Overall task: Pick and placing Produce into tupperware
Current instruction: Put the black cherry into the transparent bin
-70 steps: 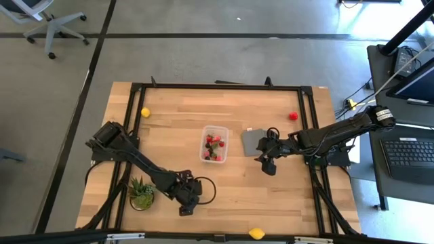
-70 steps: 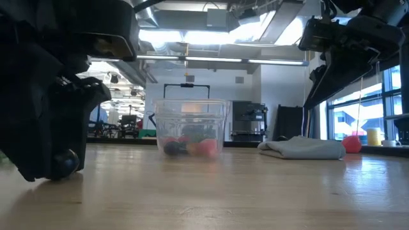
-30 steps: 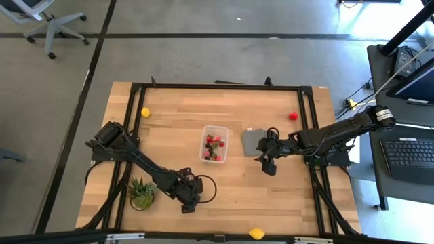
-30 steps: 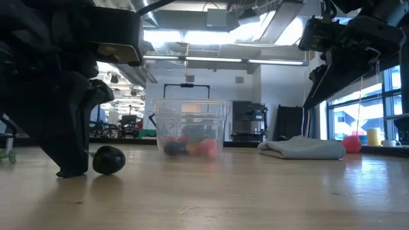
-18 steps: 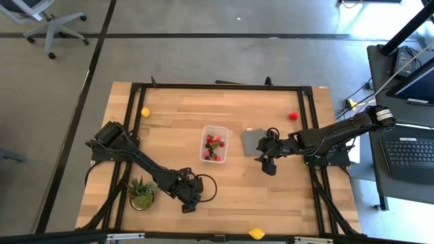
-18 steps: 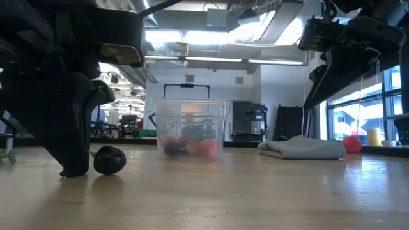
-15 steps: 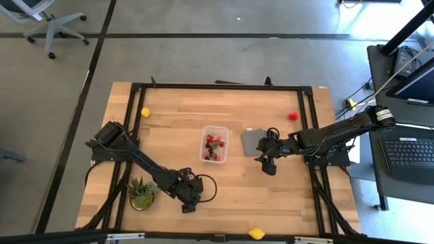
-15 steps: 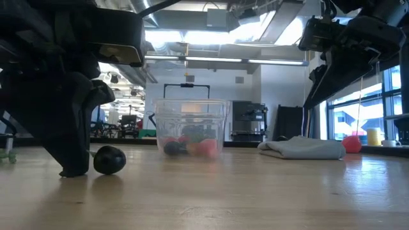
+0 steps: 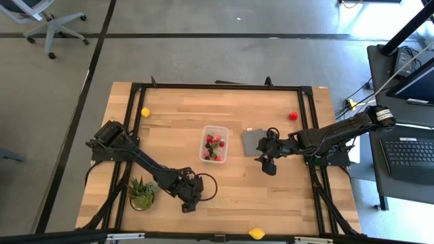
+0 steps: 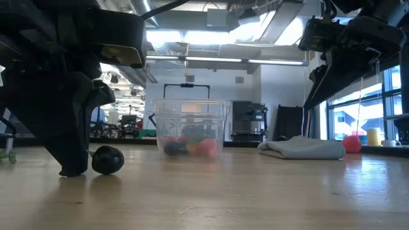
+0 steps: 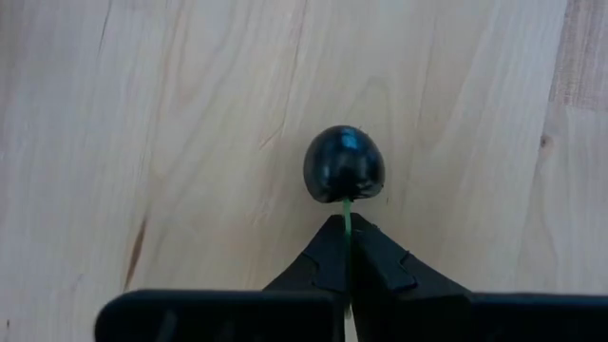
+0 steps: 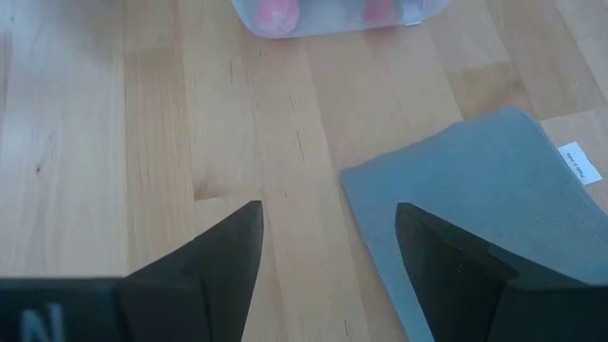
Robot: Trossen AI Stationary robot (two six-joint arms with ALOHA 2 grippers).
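Pale wooden planks make up the table [image 9: 230,193], framed by a dark metal rail, with grey floor around it. Down at its near side the left gripper [image 11: 346,226] has its fingers [image 11: 318,261] pressed together on a thin green stem [image 11: 346,214], pinching it right at the tips. Just beyond those tips, at the end of the stem, sits a dark berry [image 11: 344,164], round and glossy, resting on the wood; in the low view the same berry [image 10: 107,160] lies on the planks just beside the lowered finger. Behind that gripper, toward the table's left edge, stands a green spiky potted plant [image 9: 142,194].

Well apart, past the middle of the table, the right gripper [image 12: 328,228] hangs with its fingers [image 12: 228,249] spread and nothing between them, only bare wood. One finger stands over the edge of a flat grey square piece [image 12: 475,204] lying on the table. Straight ahead of these fingertips is the tupperware [image 9: 214,144], a clear tub near the table's centre, with red and dark produce [image 9: 214,144] inside; through its wall the low view shows a dark piece and a red one on the bottom [image 10: 190,147].

Farther out, a loose red piece [image 9: 293,116] lies near the far right corner, a yellow piece [image 9: 145,112] near the far left, and another yellow piece [image 9: 256,233] at the near edge.
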